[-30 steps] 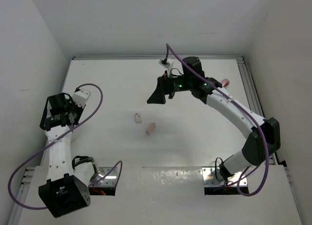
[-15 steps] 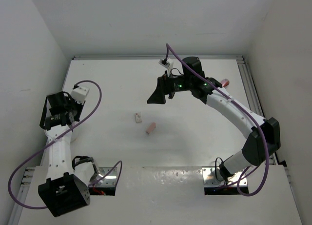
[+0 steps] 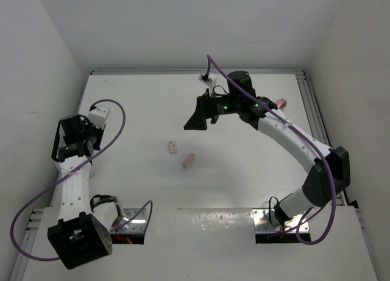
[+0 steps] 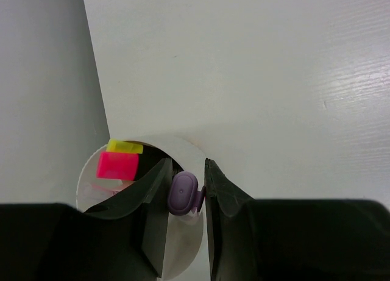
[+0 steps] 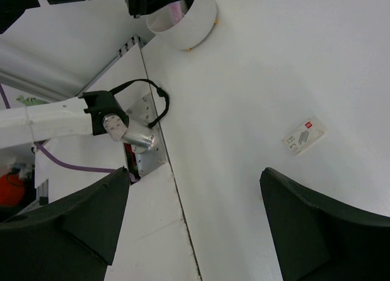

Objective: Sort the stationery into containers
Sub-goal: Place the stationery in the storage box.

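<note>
My left gripper [image 4: 186,171] is shut on a purple-capped marker [image 4: 184,192] and holds it upright over the round white tub [image 4: 186,145]. In the tub stand a pink-capped highlighter [image 4: 117,165] and a yellow-capped one [image 4: 125,147]. In the top view the left gripper [image 3: 74,148] hides the tub. A whitish eraser [image 3: 173,147] and a pink eraser [image 3: 189,160] lie mid-table. My right gripper [image 3: 198,119] is open and empty, raised above the table beyond them. The whitish eraser also shows in the right wrist view [image 5: 303,135], as does the tub [image 5: 183,22].
The small pink cup [image 3: 281,102] stands at the far right, partly behind the right arm. Walls close the table at left, back and right. A metal rail [image 3: 317,116] runs along the right edge. The arm bases sit on a raised plate [image 3: 201,244] at the near edge.
My left wrist has shifted slightly up and left over the tub, still holding the marker. The right arm and the erasers have not moved.
</note>
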You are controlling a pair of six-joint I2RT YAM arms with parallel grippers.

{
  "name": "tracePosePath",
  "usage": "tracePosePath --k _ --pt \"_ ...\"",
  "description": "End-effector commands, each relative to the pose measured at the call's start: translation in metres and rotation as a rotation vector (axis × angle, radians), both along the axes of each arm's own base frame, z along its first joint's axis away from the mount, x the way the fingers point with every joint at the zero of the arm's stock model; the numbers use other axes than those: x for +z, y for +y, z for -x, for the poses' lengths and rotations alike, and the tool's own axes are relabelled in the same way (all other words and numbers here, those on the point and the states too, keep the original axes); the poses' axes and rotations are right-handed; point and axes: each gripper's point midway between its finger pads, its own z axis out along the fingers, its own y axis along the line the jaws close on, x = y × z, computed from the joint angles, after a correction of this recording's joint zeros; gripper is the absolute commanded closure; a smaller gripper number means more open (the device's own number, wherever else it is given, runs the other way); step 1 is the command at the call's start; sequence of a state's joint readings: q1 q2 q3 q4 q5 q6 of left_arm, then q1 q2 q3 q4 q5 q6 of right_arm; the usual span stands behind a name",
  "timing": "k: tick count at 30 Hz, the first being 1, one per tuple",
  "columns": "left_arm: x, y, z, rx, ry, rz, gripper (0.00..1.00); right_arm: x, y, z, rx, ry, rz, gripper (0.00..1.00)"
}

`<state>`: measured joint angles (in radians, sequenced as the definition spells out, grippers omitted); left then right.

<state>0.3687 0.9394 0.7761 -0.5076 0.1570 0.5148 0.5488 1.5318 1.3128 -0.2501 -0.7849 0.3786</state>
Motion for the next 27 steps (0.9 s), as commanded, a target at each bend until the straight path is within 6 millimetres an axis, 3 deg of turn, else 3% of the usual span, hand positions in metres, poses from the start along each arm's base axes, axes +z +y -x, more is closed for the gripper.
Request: tracePosePath --k 1,6,12,20,23,27 --pt "0.004 0.003 -0.005 0.012 -0.051 0.0 1.0 0.016 0.0 -0.006 -0.005 -0.057 -0.021 0.14" --pt "-0.005 0.001 -0.011 0.013 -0.069 0.024 1.0 0.015 0.0 -0.007 -0.007 -0.056 -0.022 0.14" --pt "-0.001 0.006 -0.021 0.034 -0.124 0.021 1.0 0.015 0.001 -0.005 -0.003 -0.053 -0.023 0.14" --pt "0.024 0.012 -0.03 0.079 -0.193 0.028 1.0 0.014 0.0 -0.005 -0.004 -0.053 -0.021 0.14" --pt "0.03 0.008 -0.025 0.082 -0.192 0.046 1.0 0.014 0.0 -0.005 -0.004 -0.051 -0.02 0.14" --pt "0.023 0.007 -0.01 0.112 -0.139 0.051 0.97 0.014 0.0 -0.005 -0.002 -0.055 -0.021 0.14"
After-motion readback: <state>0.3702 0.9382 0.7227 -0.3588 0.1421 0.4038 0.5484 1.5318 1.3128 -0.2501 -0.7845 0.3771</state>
